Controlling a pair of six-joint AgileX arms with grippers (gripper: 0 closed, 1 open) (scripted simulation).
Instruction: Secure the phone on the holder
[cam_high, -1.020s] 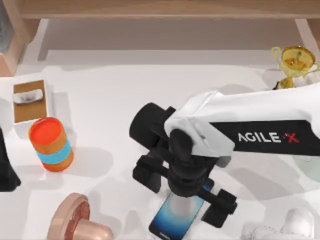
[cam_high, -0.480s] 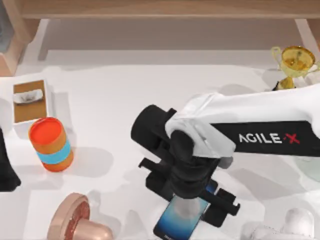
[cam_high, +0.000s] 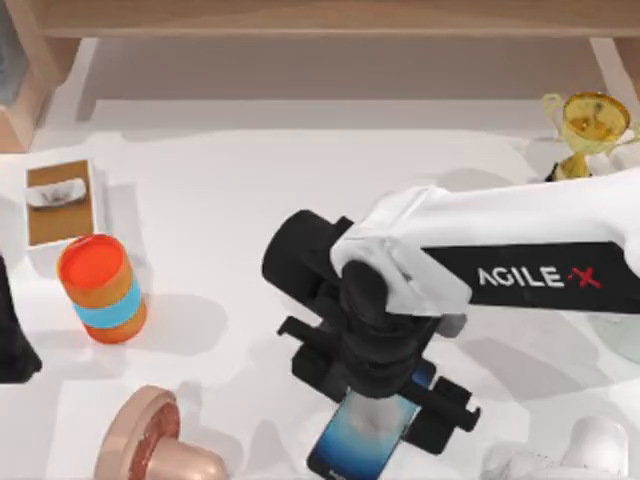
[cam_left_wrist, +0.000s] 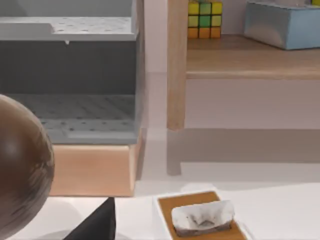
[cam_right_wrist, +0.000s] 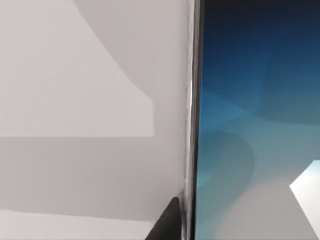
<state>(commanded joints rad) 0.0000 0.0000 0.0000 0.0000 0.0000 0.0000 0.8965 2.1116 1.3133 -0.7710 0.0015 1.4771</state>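
My right gripper (cam_high: 385, 400) directly over phone (cam_high: 362, 440), near table's (cam_high: 300, 180) front edge, right of centre. Can't tell jaw state. Phone lies flat, screen up. Left arm parked at left.

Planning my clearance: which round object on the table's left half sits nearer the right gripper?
The pink, tan-rimmed round object at the bottom edge is nearer the right gripper than the orange, blue-banded cylinder.

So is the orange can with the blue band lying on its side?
No, in the top view the orange can stands upright on the table, its round orange lid facing up, at the left side near the tissue box.
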